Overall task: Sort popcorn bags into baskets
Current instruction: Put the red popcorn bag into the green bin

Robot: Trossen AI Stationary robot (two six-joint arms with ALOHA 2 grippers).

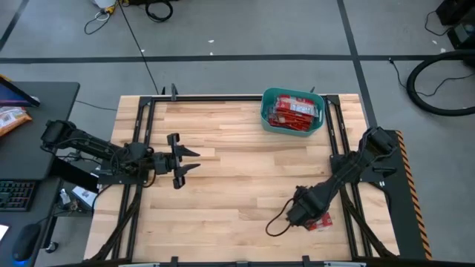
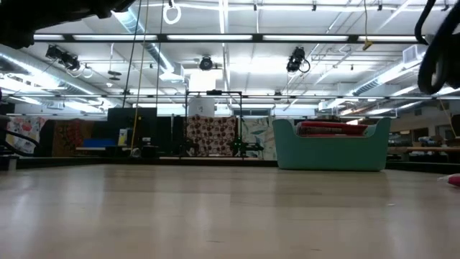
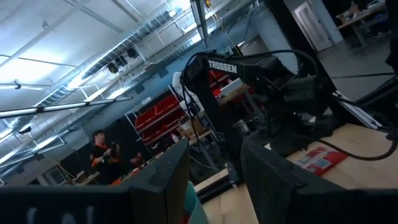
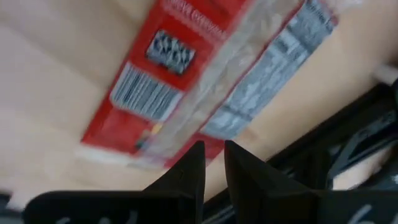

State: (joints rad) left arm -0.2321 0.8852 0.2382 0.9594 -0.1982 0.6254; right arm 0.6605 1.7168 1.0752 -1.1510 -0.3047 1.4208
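Note:
One popcorn bag point(image 1: 322, 222) lies flat on the wood near the table's right front corner, its barcode side up point(image 4: 186, 74). My right gripper point(image 4: 213, 155) points steeply down just over the bag's edge nearest the wrist, its fingers only a narrow gap apart with nothing between them. The teal basket point(image 1: 268, 111) stands at the far edge, right of the middle, with several red popcorn bags point(image 1: 293, 110) in it. My left gripper point(image 1: 189, 161) waits open at the table's left, raised and pointing toward the right arm.
The black frame rail point(image 1: 343, 185) runs close beside the loose bag. A black cable loop point(image 1: 277, 226) hangs from the right arm. An orange-and-white packet point(image 1: 11, 119) lies on the side desk at the left. Bare wood point(image 1: 245, 178) spans the table's middle.

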